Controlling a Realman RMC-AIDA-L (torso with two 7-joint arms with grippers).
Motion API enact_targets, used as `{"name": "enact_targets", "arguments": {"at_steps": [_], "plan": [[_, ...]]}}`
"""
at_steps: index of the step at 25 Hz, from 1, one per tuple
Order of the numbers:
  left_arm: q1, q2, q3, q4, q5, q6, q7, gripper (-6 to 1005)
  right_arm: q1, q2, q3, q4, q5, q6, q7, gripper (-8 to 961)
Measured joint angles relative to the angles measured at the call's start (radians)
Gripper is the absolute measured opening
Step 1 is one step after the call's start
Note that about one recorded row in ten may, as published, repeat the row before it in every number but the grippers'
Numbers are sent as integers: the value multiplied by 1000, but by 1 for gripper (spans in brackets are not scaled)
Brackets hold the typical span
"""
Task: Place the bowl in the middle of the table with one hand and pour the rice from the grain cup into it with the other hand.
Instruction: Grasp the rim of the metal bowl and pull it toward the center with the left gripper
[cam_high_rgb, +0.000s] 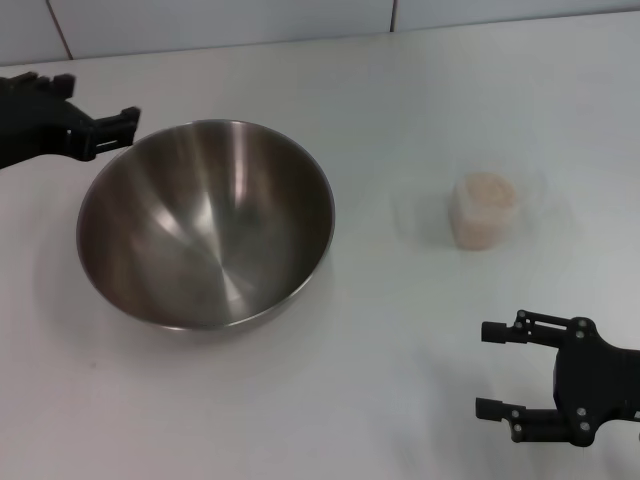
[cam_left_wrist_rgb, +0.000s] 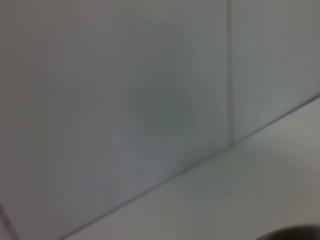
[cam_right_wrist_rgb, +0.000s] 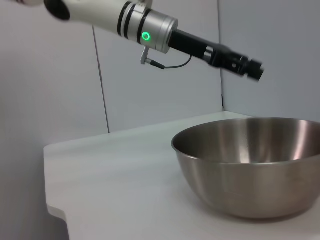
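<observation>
Right now the right gripper (cam_high_rgb: 497, 381) sits low at the near right of the surface (cam_high_rgb: 400, 100), jaws spread wide, holding nothing, fingers pointing left toward the bowl. Left gripper (cam_high_rgb: 122, 127) hovers at the far left, just beside the bowl's far-left rim without visibly touching it; its jaws are open. Its arm reaches in from the left edge; the right wrist view shows it stretched out above and behind the bowl.

Bowl (cam_high_rgb: 205, 225): large, round, shiny brushed steel, upright, empty, left of centre on the white surface.

Grain cup (cam_high_rgb: 484, 209): small, clear, upright, well apart to the bowl's right, beyond the right gripper. Rice (cam_high_rgb: 485, 194) fills it, pale pinkish-beige.
</observation>
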Motion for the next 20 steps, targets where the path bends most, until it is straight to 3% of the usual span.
{"name": "enact_targets", "arguments": {"at_steps": [1,2,3,4,5,6,7,8,9,10,11,12,13,15,20], "plan": [[-21,-18,-36,-43,-47,-180,57,788,1,0,1,0,0,0,0,775],[-21,-18,-36,-43,-47,-180,57,787,1,0,1,0,0,0,0,775],[-30,-70,-124,-62,-159,-366,186,787,1,0,1,0,0,0,0,775],[-19,-159,-263,-47,-316,-512,373,786,1,0,1,0,1,0,0,775],[-8,-225,-360,-30,-405,-598,497,786,1,0,1,0,1,0,0,775],[9,-474,-707,23,-573,-871,904,786,1,0,1,0,1,-1,0,775],[9,-474,-707,23,-573,-871,904,786,1,0,1,0,1,-1,0,775],[-4,-543,-830,29,-596,-950,1014,786,2,4,0,0,2,-1,0,775],[-33,-661,-1055,53,-613,-1110,1254,786,2,4,0,0,2,-1,0,775],[-33,-661,-1055,53,-613,-1110,1254,786,2,6,1,-2,2,-2,0,775],[-47,-694,-1131,65,-606,-1150,1320,787,-1,8,5,-7,2,-5,-1,775],[-47,-694,-1131,65,-606,-1150,1320,787,-1,8,5,-7,2,-5,-1,775],[-71,-722,-1325,99,-593,-1243,1517,787,-2,10,8,-12,2,-7,-1,775],[-72,-715,-1338,97,-569,-1235,1533,787,-3,14,9,-21,0,-9,-1,775],[-87,-688,-1243,116,-523,-1211,1469,789,-3,18,9,-27,-1,-11,-1,774]]}}
